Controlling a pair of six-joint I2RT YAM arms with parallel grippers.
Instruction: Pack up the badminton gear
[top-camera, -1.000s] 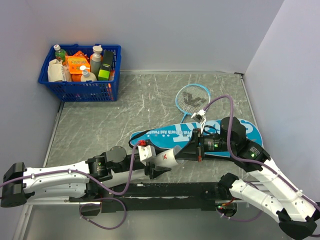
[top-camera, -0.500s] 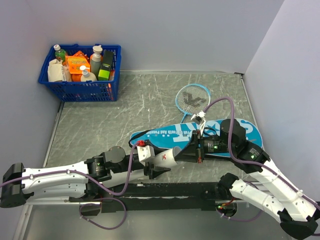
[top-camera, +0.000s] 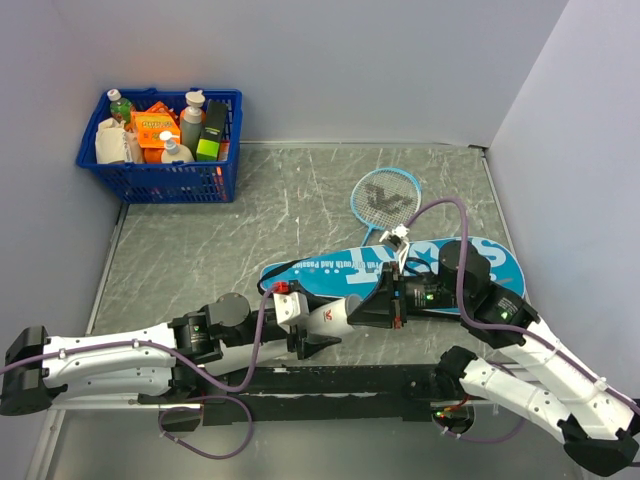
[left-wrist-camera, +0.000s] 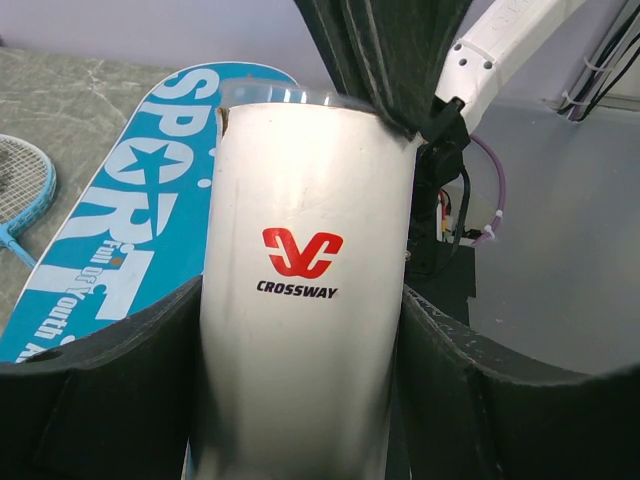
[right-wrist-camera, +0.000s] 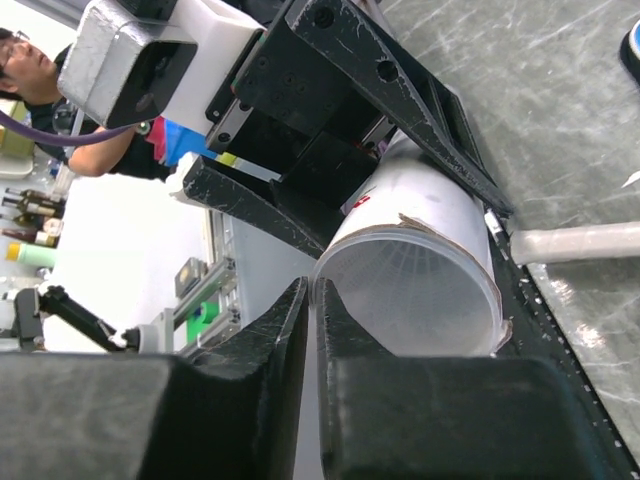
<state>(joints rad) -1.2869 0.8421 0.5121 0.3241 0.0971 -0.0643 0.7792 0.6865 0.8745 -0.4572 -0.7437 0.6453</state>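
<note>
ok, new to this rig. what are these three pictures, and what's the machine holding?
Two robot arms are bolted at the near edge of a table, each ending in a two-finger pincer. The wide picture looks down from above and behind them. The other two come from a camera on each wrist.

On the table lie a teal cover and a racket. A blue basket of bottles and boxes stands in the far left corner.

The left pincer grips a white tube, one finger on each side. The right pincer sits at the tube's open end, fingers almost together. Whether it pinches the rim is unclear.
</note>
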